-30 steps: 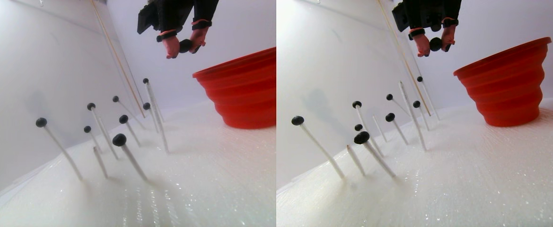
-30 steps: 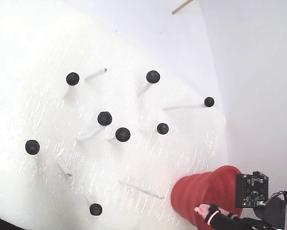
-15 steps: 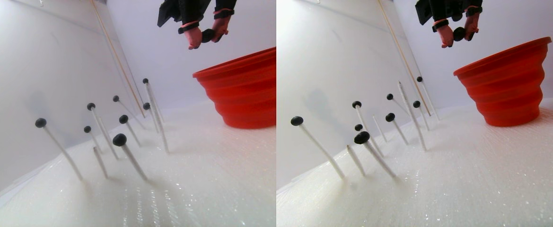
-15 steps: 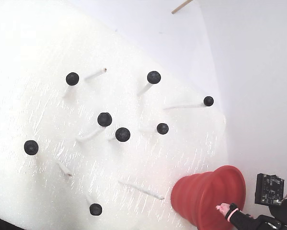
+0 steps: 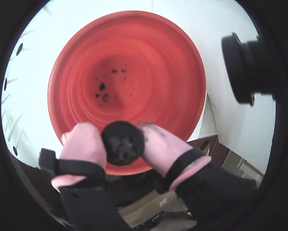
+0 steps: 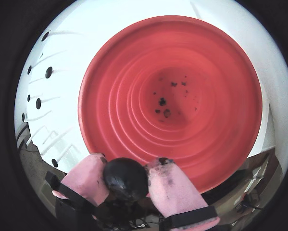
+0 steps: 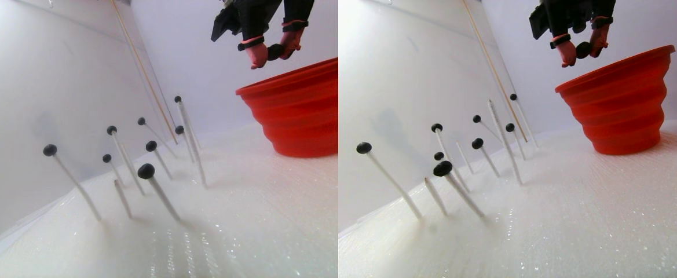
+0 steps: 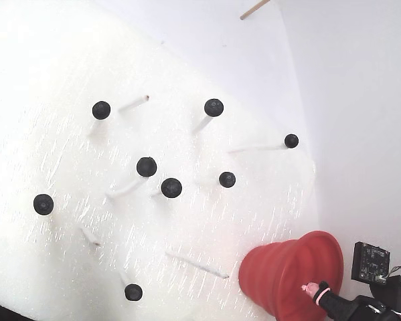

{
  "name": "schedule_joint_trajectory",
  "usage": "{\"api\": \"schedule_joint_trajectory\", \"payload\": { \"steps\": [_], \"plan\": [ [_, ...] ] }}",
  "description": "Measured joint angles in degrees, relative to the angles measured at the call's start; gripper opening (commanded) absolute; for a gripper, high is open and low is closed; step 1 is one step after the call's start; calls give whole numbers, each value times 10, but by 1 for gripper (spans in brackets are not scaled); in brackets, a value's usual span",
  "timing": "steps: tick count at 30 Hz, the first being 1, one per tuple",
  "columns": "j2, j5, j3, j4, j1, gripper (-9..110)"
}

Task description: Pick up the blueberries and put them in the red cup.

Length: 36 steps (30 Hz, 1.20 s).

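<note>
My gripper (image 5: 123, 137), with pink finger pads, is shut on one blueberry (image 5: 123, 143), a dark round ball. It holds the berry above the near rim of the red cup (image 5: 134, 53). Both wrist views look down into the cup, and the berry also shows in the other one (image 6: 126, 179). Small dark specks lie on the cup floor (image 6: 162, 102). In the stereo pair view the gripper (image 7: 273, 53) hangs just above the left rim of the cup (image 7: 297, 116). Several more blueberries (image 8: 146, 166) sit on thin white sticks to the left.
White sticks (image 7: 158, 194) stand tilted in the white foam base (image 7: 245, 231), several tipped with berries and a few bare (image 8: 197, 264). A thin wooden rod (image 7: 141, 69) leans on the back wall. A black camera (image 5: 244, 67) sticks out beside the cup.
</note>
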Motion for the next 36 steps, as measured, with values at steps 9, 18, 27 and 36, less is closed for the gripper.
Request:
{"api": "schedule_joint_trajectory", "payload": {
  "steps": [9, 18, 27, 36],
  "plan": [
    [-11, 0, -1, -25, 7, 17],
    [-11, 0, -1, -28, 7, 19],
    [-11, 0, -23, -28, 7, 19],
    [-11, 9, -28, -28, -12, 19]
  ]
}}
